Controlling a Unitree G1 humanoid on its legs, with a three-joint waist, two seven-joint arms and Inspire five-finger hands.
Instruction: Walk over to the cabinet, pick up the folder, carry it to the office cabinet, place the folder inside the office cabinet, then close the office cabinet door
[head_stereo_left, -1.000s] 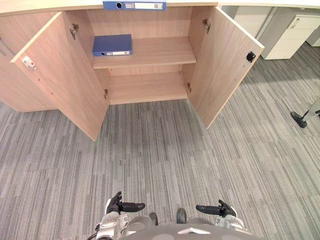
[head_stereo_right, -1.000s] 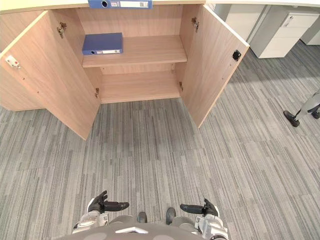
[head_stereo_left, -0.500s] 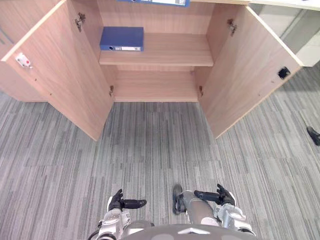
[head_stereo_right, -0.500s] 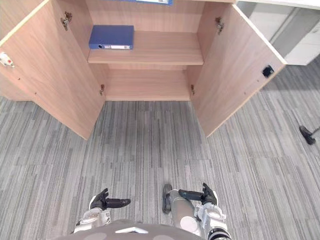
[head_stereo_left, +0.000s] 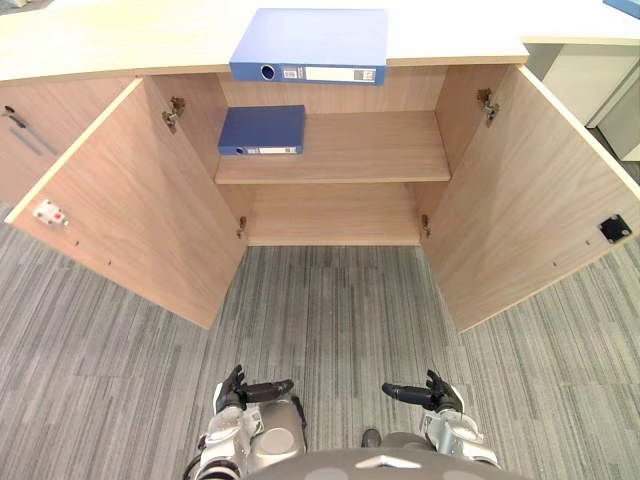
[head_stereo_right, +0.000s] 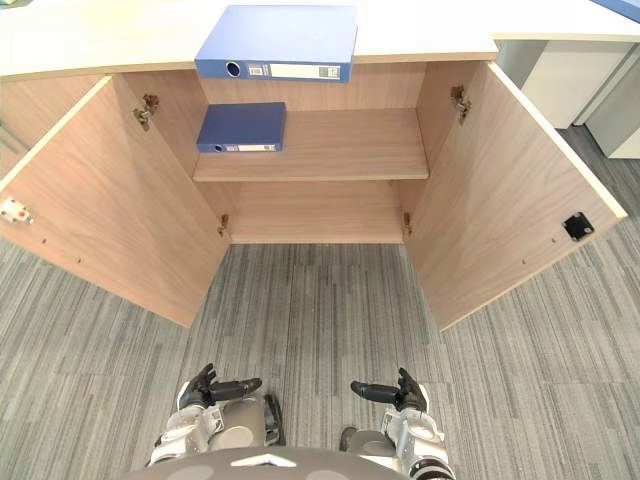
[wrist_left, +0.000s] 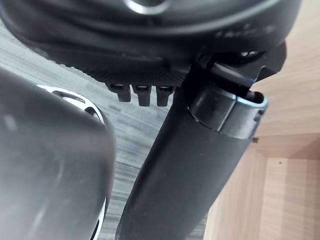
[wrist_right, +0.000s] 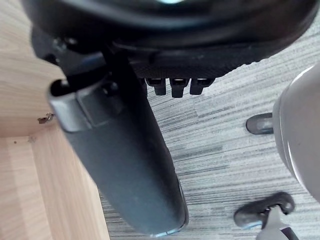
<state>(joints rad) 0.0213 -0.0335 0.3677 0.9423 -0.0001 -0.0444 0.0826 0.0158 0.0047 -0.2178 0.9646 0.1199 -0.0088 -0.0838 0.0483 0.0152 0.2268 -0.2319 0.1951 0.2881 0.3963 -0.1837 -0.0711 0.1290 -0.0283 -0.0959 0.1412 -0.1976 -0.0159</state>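
An office, by its grey striped carpet, wood-laminate cabinet and blue folders.

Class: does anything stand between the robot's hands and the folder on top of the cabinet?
Nothing visible does. The left hand and right hand hang low over bare carpet; the folder lies uncovered on the cabinet top.

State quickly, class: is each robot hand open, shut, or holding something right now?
Dark left hand: open, holding nothing.
Dark right hand: open, holding nothing.
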